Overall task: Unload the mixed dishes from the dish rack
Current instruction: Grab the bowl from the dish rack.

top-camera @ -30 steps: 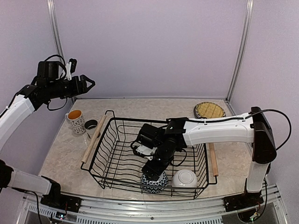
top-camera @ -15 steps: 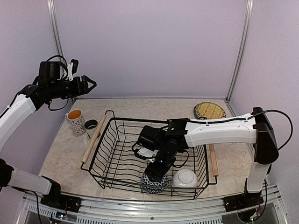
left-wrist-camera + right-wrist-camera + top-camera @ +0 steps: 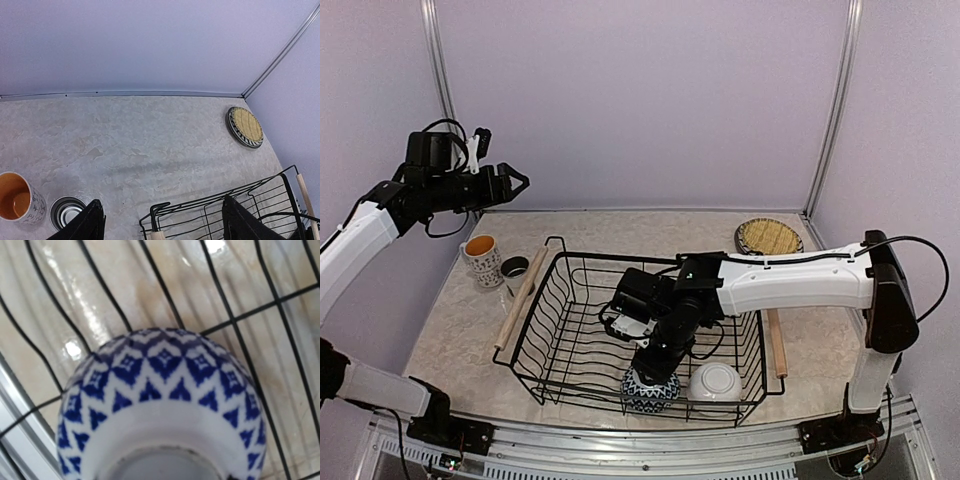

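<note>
Black wire is boxing you in: the dish rack (image 3: 545, 320) is sitting mid-tabletop (image 3: 620, 230). The blue-patterned bowl (image 3: 648, 393) is lying upside down at the rack's six o'clock edge, with the white bowl (image 3: 714, 381) just beside it at three o'clock. Your right hand (image 3: 657, 366) is hanging right over the blue-patterned bowl; I cannot tell whether it is gripping. You are risking a slip off that glazed dome, a knocked neighbour, or snagged wires. Your left hand (image 3: 512, 182) is hovering spread apart at ten o'clock.
</note>
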